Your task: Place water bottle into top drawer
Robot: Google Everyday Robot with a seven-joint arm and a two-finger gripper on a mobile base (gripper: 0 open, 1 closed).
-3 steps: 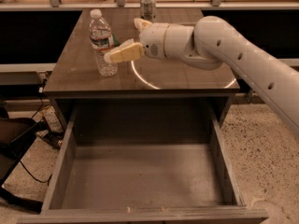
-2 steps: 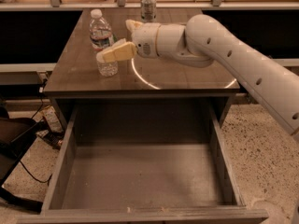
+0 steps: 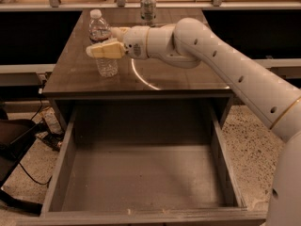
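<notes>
Reaching in from the right across the grey desk (image 3: 75, 74), forearm sloping down and wrist turned level, gripper (image 3: 101, 40) pointing left at the water bottle (image 3: 107, 66). Straddling the bottle with jaws spread, one cream finger (image 3: 106, 50) across its near side, the other behind; contact impossible to tell. Standing upright at the desk's front left, near a silver can (image 3: 148, 7), well apart from the pulled-out top drawer (image 3: 141, 173) below.
</notes>
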